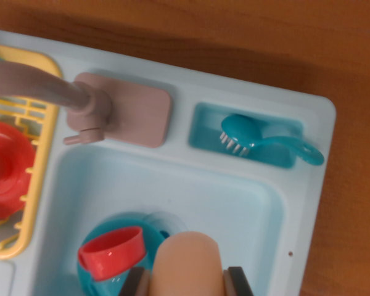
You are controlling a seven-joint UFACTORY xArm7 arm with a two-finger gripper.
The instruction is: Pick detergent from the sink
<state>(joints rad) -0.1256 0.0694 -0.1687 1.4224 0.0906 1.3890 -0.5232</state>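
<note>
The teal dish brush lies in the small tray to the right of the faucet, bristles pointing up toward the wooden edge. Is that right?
Not quite. In the wrist view, the teal dish brush does lie in the small tray right of the faucet, but its white bristles point down toward the sink basin, not toward the wood.

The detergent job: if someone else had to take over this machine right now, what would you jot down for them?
Claw: its two dark fingertips sit on either side of the peach detergent bottle at the bottom edge of the wrist view; it looks shut on it, though contact is hard to confirm.
Things: the bottle is over the sink basin, beside a red cup lying on a teal dish. A teal brush rests in its own tray behind the basin.
Done: the claw has reached the bottle.
Left: confirm the grip, lift the bottle clear of the sink.
</note>
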